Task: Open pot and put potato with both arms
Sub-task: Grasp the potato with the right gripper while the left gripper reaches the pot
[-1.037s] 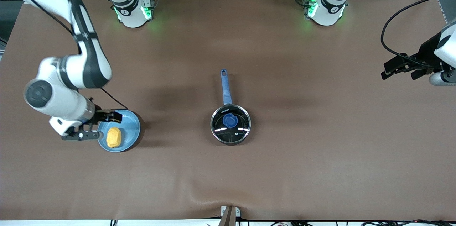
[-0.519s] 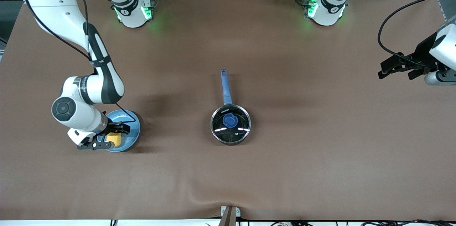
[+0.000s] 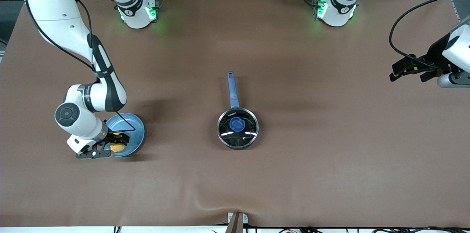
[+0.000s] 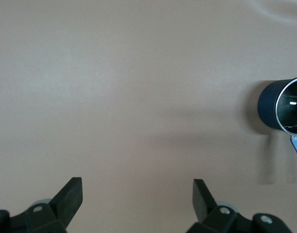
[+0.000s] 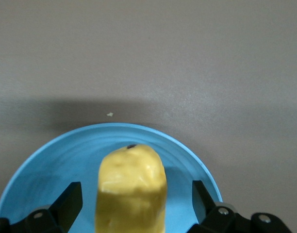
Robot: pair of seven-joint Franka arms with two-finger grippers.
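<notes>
Potato (image 5: 132,187) sits on the light-blue plate (image 3: 132,124), toward the right arm's end of the table, well apart from the pot. My right gripper (image 5: 134,199) is down over the plate with jaws apart, one finger on each side of the potato, gaps visible on both sides; from the front view I can't tell if the fingertips touch the plate.

Pot (image 3: 238,128) is mid-table, lid (image 3: 244,134) on, blue knob (image 3: 237,124) centred, blue handle (image 3: 232,89) pointing toward the robot bases. Bare brown tabletop (image 3: 315,159) all around it, open room on every side.

My left gripper (image 3: 405,68) hangs over the left arm's end of the table, jaws apart, holding nothing; that arm is waiting. Left wrist view catches the pot's side wall (image 4: 270,109) at the picture's edge.
</notes>
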